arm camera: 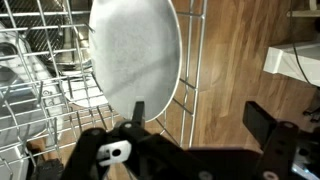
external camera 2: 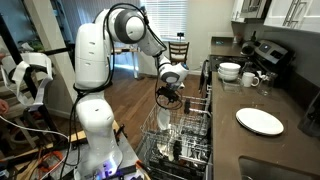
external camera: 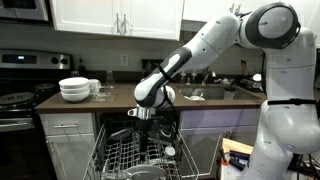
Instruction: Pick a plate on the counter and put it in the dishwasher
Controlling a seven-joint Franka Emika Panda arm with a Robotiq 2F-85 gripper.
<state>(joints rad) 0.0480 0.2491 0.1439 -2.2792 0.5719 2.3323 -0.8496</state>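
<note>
A: At the wrist, close up: gripper point(arm camera: 200, 112) jaws as wide as they go, nothing btwn them, so no hold on anything. One finger point(arm camera: 137, 110) overlaps the plate's lower edge in the pic; touching or not, can't tell.

B: And the plate point(arm camera: 135, 55)?

A: In the dishwasher point(external camera: 140, 150) already. Stands on edge in the wire rack point(arm camera: 40, 90), face twd the cam. Prongs either side prob keep it upright w/o help, which fits the jaws being open.

B: Why so low over the rack?

A: Arm's bent down over the pulled-out rack in both exterior views. My guess: plate had to go down btwn prongs, not drop in. Wood floor point(arm camera: 230, 70) shows past the rack's edge.

B: Farther out?

A: A 2nd white plate point(external camera 2: 260, 121) lies flat on the counter point(external camera 2: 270, 150), well apart from the arm. Beyond, a stack of bowls point(external camera: 75, 90) near the stove point(external camera: 15, 100).

B: Status?

A: Looks nearly done. Next is lifting clear w/o clipping the rim or prongs.
</note>
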